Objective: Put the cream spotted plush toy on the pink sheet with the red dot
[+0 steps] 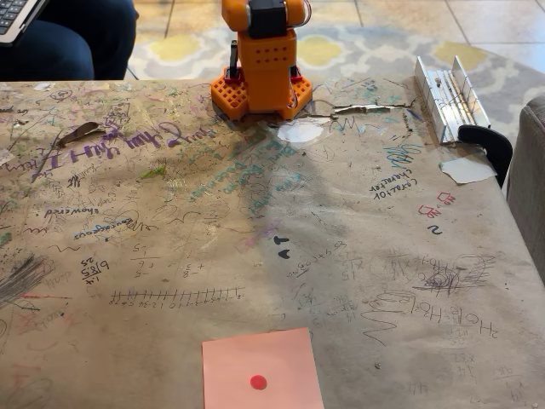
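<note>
The pink sheet with the red dot (pixel 261 369) lies flat at the bottom middle of the fixed view, its red dot near the middle and its lower part cut off by the picture's edge. The cream spotted plush toy is out of view. The orange arm's base (pixel 261 72) stands at the far middle of the table, and the arm rises out of the top of the picture. Its gripper is above the frame.
The table (pixel 170 239) is covered in brown paper full of scribbles. A metal hinge piece (pixel 450 95) and a black clamp (pixel 487 145) sit at the far right, with white paper scraps (pixel 300 131) (pixel 467 169) nearby. A seated person's legs (pixel 72 38) show at top left.
</note>
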### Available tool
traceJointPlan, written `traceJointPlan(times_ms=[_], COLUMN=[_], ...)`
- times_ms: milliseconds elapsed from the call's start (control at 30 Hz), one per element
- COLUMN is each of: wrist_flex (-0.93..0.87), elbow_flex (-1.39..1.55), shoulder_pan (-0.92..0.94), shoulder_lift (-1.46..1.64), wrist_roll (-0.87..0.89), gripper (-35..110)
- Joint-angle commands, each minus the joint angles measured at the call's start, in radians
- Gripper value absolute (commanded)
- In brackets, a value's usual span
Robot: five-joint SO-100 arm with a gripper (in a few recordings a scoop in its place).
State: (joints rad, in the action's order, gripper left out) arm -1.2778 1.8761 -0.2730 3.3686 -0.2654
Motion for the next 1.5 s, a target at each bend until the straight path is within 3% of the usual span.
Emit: traceJointPlan(times_ms=[0,233,300,367,400,433,467,500,533,567,667,1033,1467], wrist_flex=[-0.014,0.091,0.282,0.623,0.762,0.792,0.626,0.403,0.270,0.244,0.523,0.515,0.374], elbow_flex=[-0.146,0.037,0.233,0.460,0.457,0.308,0.028,-0.259,-0.391,-0.356,0.100,0.439,0.977], shoulder_pan=[-0.057,-0.008,0.094,0.213,0.230,0.253,0.259,0.267,0.275,0.284,0.304,0.440,0.362], shoulder_lift=[0.009,0.012,0.009,-0.141,-0.397,-0.759,-1.135,-1.402,-1.509,-1.486,-1.197,-1.015,-0.555], wrist_roll=[-0.009,-0.028,-0.008,0.014,-0.005,-0.014,-0.048,-0.034,-0.091,-0.135,-0.250,-0.301,-0.367], gripper=[0,0,0,0,0,0,3,18,51,55,60,53,50])
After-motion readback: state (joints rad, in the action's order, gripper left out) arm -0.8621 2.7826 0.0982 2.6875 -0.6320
